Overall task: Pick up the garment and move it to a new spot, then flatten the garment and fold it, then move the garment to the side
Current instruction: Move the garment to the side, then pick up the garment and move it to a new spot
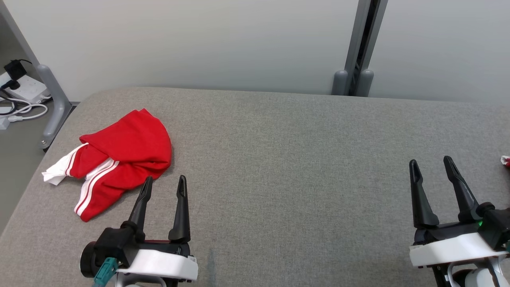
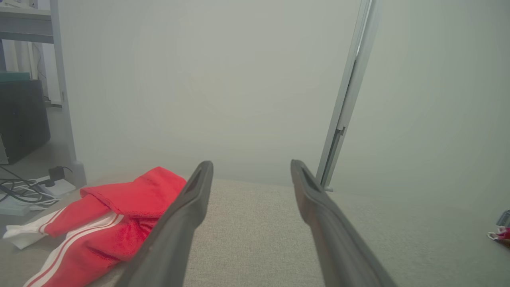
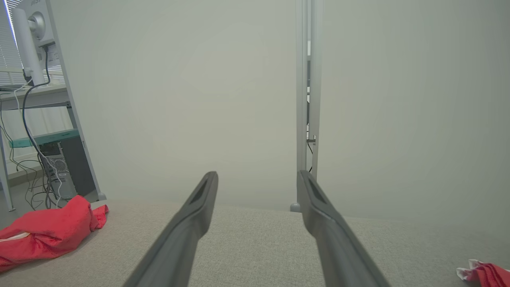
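A crumpled red garment (image 1: 119,159) with white side stripes lies on the left part of the grey table (image 1: 299,159). In the left wrist view the garment (image 2: 103,227) sits low at the left, and in the right wrist view the same garment (image 3: 48,233) lies far left. My left gripper (image 1: 165,184) hovers open just right of and in front of the cloth, its left finger close to the hem, nothing between its fingers. Far off at the table's right side, my right gripper (image 1: 431,164) is open and empty.
A scrap of red and white cloth (image 1: 506,161) peeks in at the table's right edge. A pale wall with a grey post (image 1: 358,52) stands behind the table. Beyond the left edge are a metal leg (image 1: 53,99) and a power strip with cables (image 1: 20,89).
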